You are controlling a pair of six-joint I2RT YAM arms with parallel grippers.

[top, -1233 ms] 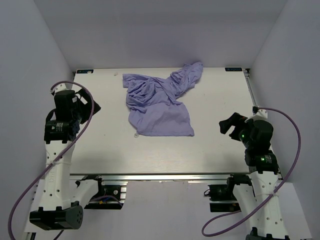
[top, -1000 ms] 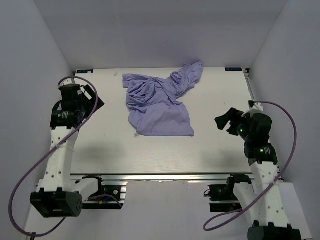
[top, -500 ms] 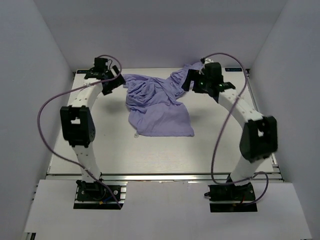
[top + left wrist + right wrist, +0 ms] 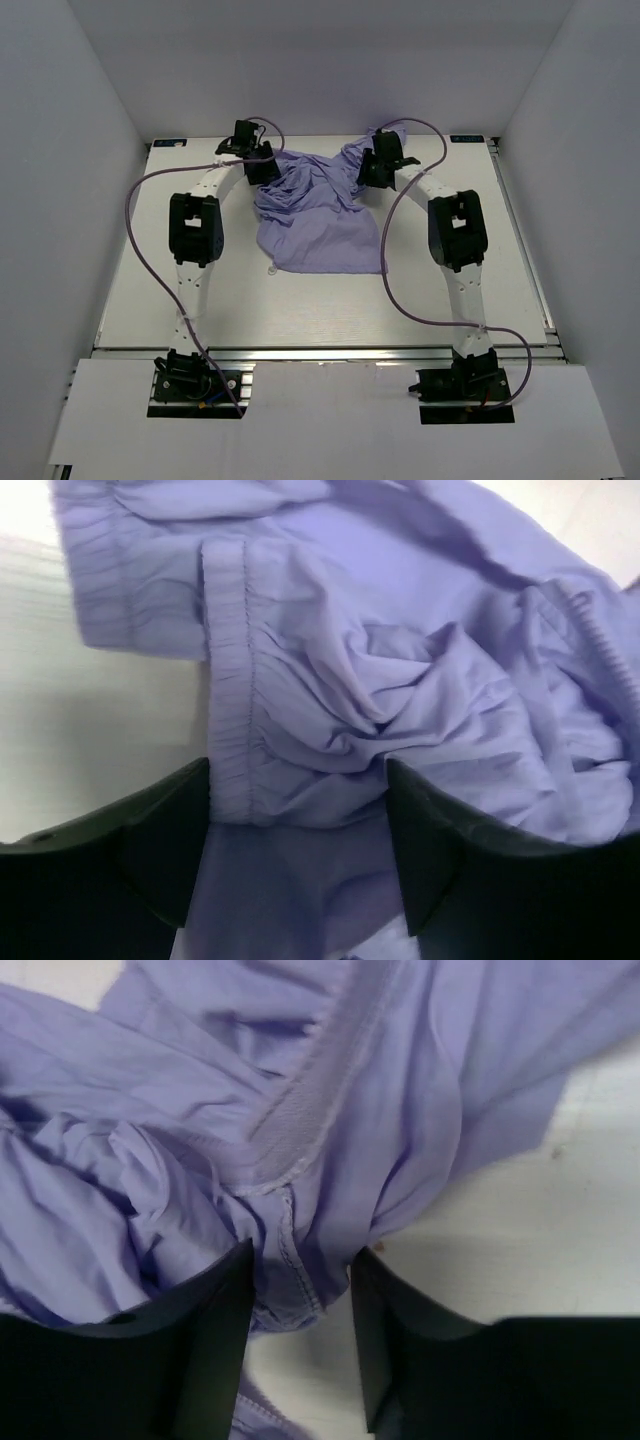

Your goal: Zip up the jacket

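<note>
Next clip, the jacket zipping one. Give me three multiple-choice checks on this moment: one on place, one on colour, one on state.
1. Where does the jacket lie?
A. on the far half of the table, about midway across
B. at the near edge, by the arm bases
C. hanging off the left side

2. What colour is it?
A. white
B. black
C. lavender

3. What do the fingers of the left gripper and the right gripper stand astride?
A. bare table
B. jacket fabric
C. a cable

Key:
1 A: the top view shows it at the far middle.
2 C: every view shows light purple cloth.
3 B: each wrist view shows wrinkled fabric between the fingers.
</note>
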